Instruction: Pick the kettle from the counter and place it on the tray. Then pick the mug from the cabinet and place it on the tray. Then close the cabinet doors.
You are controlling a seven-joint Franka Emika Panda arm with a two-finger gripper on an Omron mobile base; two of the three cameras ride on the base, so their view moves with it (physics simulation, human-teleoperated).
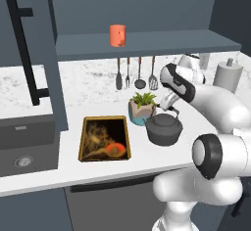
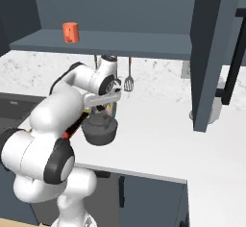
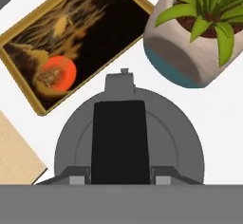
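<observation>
Claw (image 1: 171,108) looks clamped on the kettle (image 1: 164,129) handle (arch runs between its fingers), tray (image 1: 84,142) just off to its left.

You've got a matt cast-iron-look kettle (image 1: 164,128) on smooth plain white counter (image 1: 98,164). Tray (image 3: 28,47) rim looks gilded wood; plant pot (image 3: 190,59) matt ceramic.

Landmark kettle (image 1: 164,128): plant pot (image 1: 142,108) stands just behind it, nearly touching, blocking that side. Tray (image 1: 104,138) lies just beside kettle on the sink side, narrow bare counter (image 1: 147,159) strip between them. Counter in front of kettle free. Above kettle, hanging utensils (image 1: 136,76) and shelf (image 1: 147,43) with mug (image 1: 117,35) limit headroom toward the wall. Open cabinet door (image 1: 46,54) stands beyond the tray.
</observation>
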